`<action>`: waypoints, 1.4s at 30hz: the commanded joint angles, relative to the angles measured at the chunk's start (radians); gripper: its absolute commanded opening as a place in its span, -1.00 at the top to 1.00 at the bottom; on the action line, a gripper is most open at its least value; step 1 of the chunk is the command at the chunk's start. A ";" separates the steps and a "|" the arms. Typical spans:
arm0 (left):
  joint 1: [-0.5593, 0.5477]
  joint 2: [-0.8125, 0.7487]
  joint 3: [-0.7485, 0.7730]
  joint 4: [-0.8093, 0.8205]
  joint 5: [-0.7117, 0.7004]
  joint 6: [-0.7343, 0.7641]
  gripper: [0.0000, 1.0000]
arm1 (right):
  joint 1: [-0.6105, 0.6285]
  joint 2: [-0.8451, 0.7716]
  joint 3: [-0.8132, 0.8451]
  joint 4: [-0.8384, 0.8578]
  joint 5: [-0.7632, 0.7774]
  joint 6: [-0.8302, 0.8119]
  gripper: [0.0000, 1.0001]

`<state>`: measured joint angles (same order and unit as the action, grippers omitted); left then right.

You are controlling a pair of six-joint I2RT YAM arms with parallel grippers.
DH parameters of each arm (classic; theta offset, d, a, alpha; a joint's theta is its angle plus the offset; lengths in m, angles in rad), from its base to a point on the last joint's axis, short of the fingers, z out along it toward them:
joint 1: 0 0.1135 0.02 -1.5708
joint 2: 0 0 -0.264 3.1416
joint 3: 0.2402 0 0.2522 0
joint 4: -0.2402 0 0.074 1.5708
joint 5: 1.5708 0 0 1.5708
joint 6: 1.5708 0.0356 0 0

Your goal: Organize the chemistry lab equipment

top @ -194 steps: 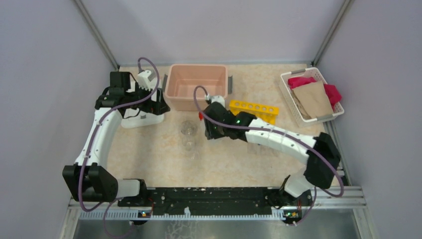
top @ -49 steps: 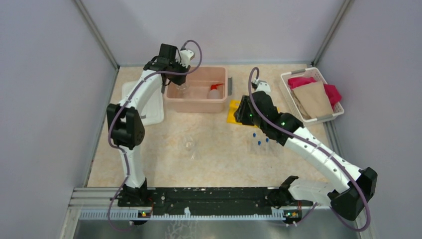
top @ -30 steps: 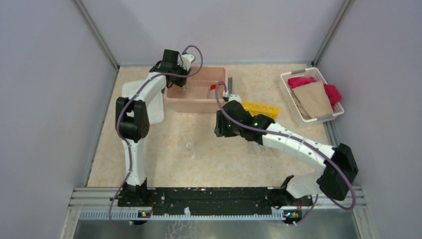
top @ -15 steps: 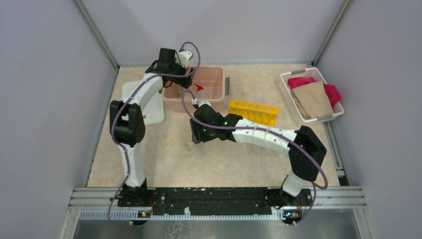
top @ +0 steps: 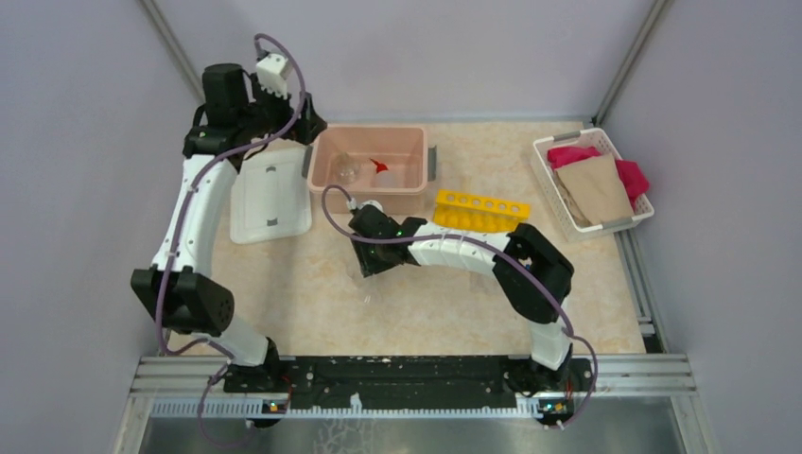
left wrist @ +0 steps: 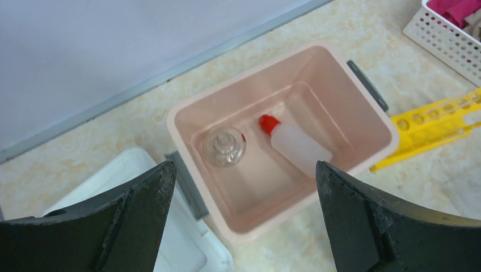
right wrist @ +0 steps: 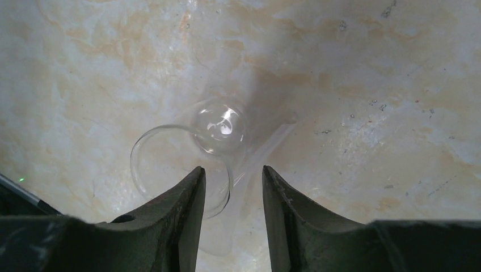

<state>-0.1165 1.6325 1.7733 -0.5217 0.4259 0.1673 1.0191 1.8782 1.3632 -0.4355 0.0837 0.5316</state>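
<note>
A: Left gripper (left wrist: 245, 170)?
B: Spread wide, empty, above pink plastic tub (left wrist: 340, 96) holding small clear glass flask (left wrist: 224, 146) and white red-nozzled squeeze bottle (left wrist: 298, 144), frame centre
A: Right gripper (right wrist: 232, 170)?
B: Half-spread, clamping nothing, over second clear glass flask (right wrist: 218, 127), mid-frame

Clear flask (right wrist: 218, 127) on the mottled worktop (right wrist: 368, 85), its near edge between the parted fingers (right wrist: 178, 224).

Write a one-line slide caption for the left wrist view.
Open left tool overlooks a pink bin holding a glass flask and squeeze bottle.
</note>
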 commanded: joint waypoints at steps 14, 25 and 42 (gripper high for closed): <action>0.142 -0.309 -0.443 -0.152 0.107 0.140 -0.98 | 0.006 0.030 0.205 -0.068 0.060 -0.073 1.00; 0.150 -0.337 -0.440 -0.173 0.126 0.154 -0.98 | -0.138 -0.084 0.464 -0.228 0.047 -0.114 1.00; 0.150 -0.245 -0.541 -0.112 0.242 0.202 -0.83 | -0.367 0.217 0.868 -0.420 0.143 -0.178 1.00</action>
<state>0.0288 1.3476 1.2148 -0.6277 0.5869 0.3172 0.6666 1.9881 2.1284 -0.7944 0.2062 0.3740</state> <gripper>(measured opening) 0.927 0.017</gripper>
